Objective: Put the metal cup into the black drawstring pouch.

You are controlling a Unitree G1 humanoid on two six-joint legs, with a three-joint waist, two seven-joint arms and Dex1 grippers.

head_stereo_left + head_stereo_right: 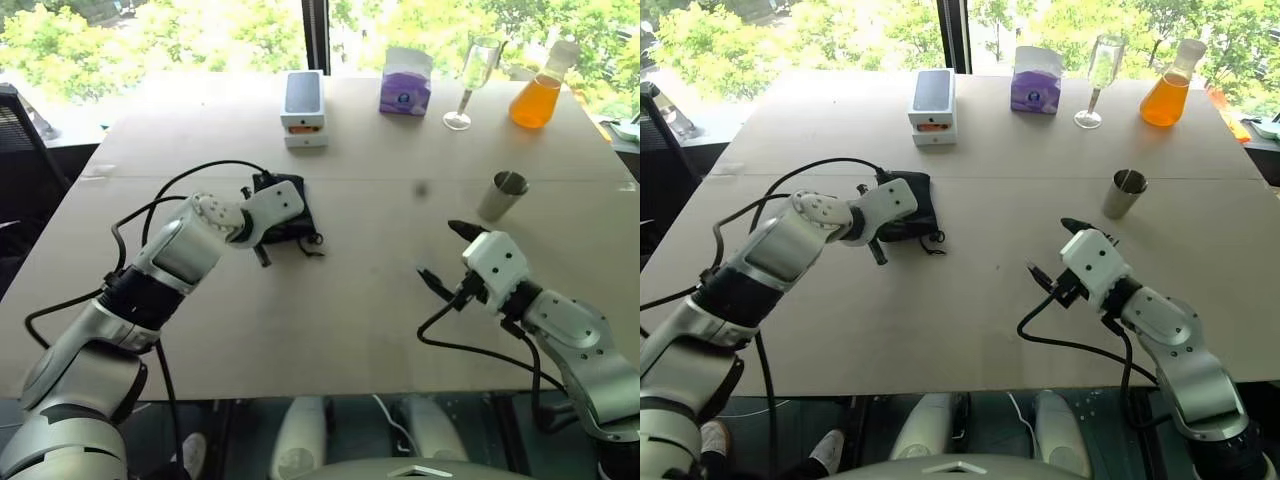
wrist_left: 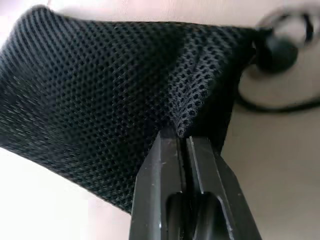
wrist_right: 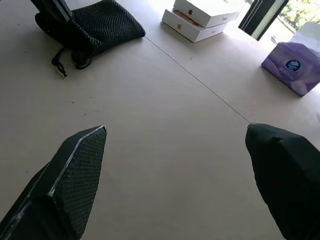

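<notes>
The black drawstring pouch (image 1: 285, 215) lies flat on the table (image 1: 350, 320), left of centre and nearer the far edge than the near one, its cord and toggle (image 3: 82, 62) trailing toward the near edge. The left gripper (image 2: 186, 145) has its two fingers pressed together on a pinch of the pouch's mesh fabric, which puckers into a fold at the tips. The metal cup (image 1: 503, 195) stands upright and untouched toward the right edge, well apart from the pouch. The right gripper (image 3: 175, 145) hovers over bare table near the cup's side, fingers spread wide, holding nothing.

Assessment: the pouch is soft, light and limp; it will sag and not hold its mouth open unaided, so a hold at the rim of the mouth serves best. The cup looks rigid, light and smooth-walled, likely slippery; a grip across its body near the rim seems soundest.
</notes>
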